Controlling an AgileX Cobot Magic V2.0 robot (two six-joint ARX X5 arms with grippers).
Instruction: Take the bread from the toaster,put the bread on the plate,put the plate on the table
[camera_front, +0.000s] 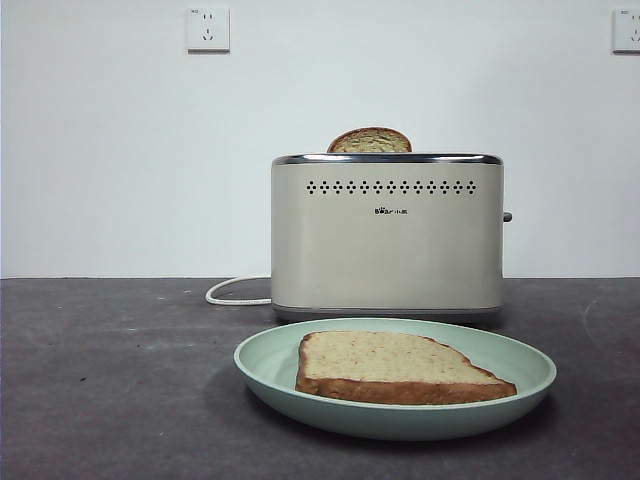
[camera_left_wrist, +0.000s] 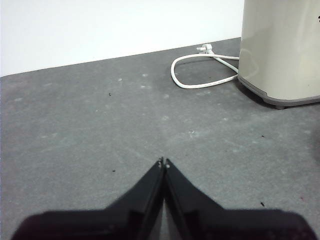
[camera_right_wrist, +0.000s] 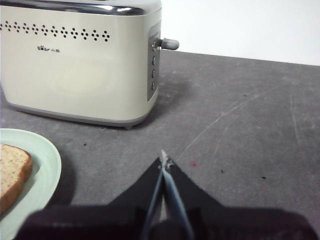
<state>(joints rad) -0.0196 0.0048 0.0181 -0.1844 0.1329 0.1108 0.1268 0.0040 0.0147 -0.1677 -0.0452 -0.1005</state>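
Glossy toaster (camera_front: 387, 245), chrome rim; matt scuffed table (camera_front: 110, 380)

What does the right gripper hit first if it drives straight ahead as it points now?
Likely nothing: the right gripper, jaws shut, points over bare table, passing beside the toaster and its lever side. Depth is unclear.

You are seeing the bread (camera_front: 400, 368) lying flat in the mint plate (camera_front: 270, 375), sitting on the table (camera_front: 100, 380) before the cream toaster (camera_front: 388, 240).

The dark grey table (camera_front: 110, 380) carries the toaster (camera_front: 387, 235), its cord (camera_front: 235, 293) and the plate (camera_front: 395, 415).
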